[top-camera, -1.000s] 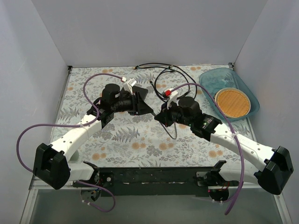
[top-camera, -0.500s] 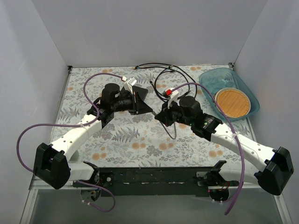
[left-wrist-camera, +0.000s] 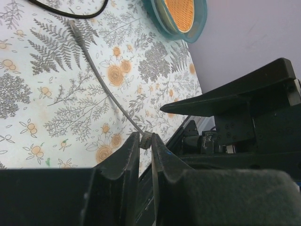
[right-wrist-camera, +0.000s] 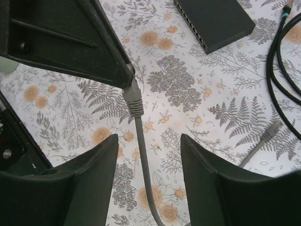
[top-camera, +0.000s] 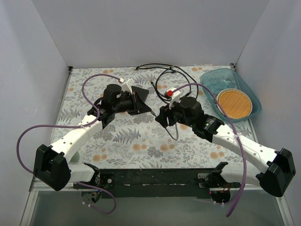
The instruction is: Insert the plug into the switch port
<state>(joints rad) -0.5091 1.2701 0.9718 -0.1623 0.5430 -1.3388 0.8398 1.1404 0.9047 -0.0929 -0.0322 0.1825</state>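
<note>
The grey plug [left-wrist-camera: 146,140] is pinched between the fingertips of my left gripper [left-wrist-camera: 146,142], which is shut on it. In the right wrist view those black fingers [right-wrist-camera: 101,56] hold the plug [right-wrist-camera: 130,80] from the upper left. Its ribbed boot and grey cable [right-wrist-camera: 141,150] hang down between the fingers of my right gripper [right-wrist-camera: 149,139], which is open and touches neither. In the top view both grippers meet mid-table, left [top-camera: 151,112] and right [top-camera: 159,117]. The black switch [right-wrist-camera: 214,21] lies flat beyond them, its row of ports facing the grippers, and is partly covered by the left wrist in the top view [top-camera: 142,92].
The cable's other plug [right-wrist-camera: 270,134] lies loose on the floral cloth [left-wrist-camera: 73,26]. Black cables [top-camera: 164,75] loop at the back of the table. A blue tray [top-camera: 211,77] holding an orange disc [top-camera: 233,103] stands at the back right.
My right gripper has opened and let go of the cable. The left gripper closed on the plug and has turned slightly with it.
</note>
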